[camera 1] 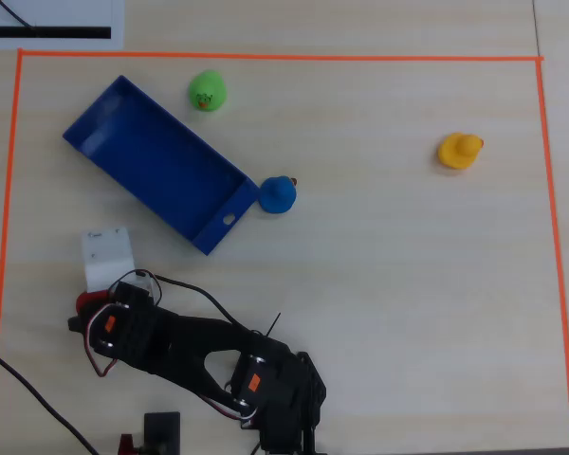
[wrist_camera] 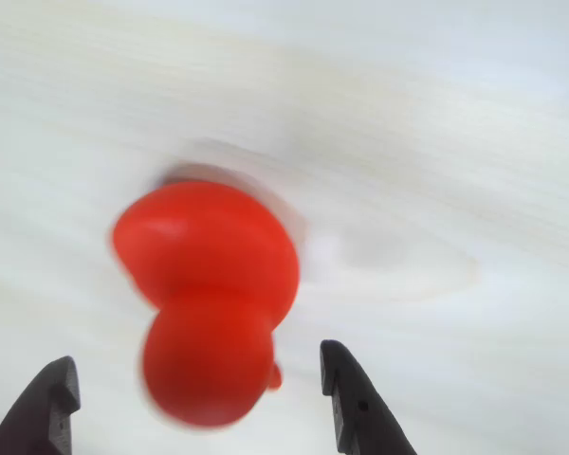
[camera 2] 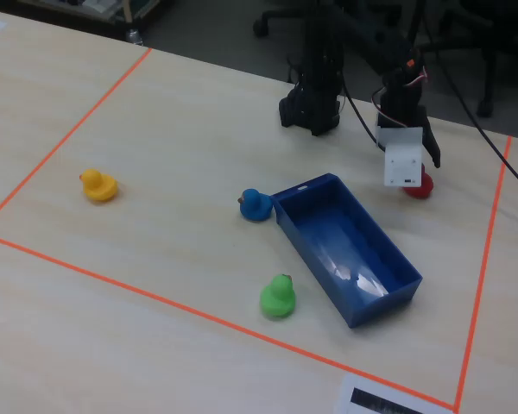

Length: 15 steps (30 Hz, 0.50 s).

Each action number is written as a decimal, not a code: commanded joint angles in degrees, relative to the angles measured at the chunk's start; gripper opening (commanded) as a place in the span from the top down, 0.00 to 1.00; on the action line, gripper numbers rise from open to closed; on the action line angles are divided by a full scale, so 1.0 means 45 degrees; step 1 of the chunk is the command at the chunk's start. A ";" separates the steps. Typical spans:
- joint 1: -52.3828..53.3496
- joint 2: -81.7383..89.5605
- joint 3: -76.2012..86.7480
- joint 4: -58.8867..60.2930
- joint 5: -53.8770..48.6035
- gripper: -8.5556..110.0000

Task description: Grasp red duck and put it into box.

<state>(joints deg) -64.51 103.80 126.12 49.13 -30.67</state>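
Observation:
The red duck (wrist_camera: 209,303) lies on the pale wooden table, blurred and close in the wrist view. My gripper (wrist_camera: 197,374) is open; its two black fingertips (wrist_camera: 339,370) stand on either side of the duck's rounded end with a gap on each side. In the overhead view the duck (camera 1: 85,301) peeks out at the lower left under my gripper (camera 1: 93,305). In the fixed view the duck (camera 2: 420,186) sits just right of the box (camera 2: 328,228). The blue box (camera 1: 161,163) lies diagonally, empty.
A blue duck (camera 1: 277,194) sits at the box's short wall with the hole. A green duck (camera 1: 207,91) is beside the box's long wall. A yellow duck (camera 1: 459,150) is far right. Orange tape (camera 1: 266,57) frames the workspace. A white camera mount (camera 1: 107,258) rides on the wrist.

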 commanded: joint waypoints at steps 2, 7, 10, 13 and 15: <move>-0.0195 0.0000 0.0156 -0.0684 0.0098 0.66; -0.0078 0.0000 0.0195 -0.1113 0.0449 0.74; -0.0078 -0.0020 0.0215 -0.1289 0.0645 0.81; 0.0039 -0.0020 0.0234 -0.1289 0.0625 0.93; 0.0254 0.0078 0.0215 -0.1113 0.0625 0.93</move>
<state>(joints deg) -64.78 103.45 127.18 44.38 -28.04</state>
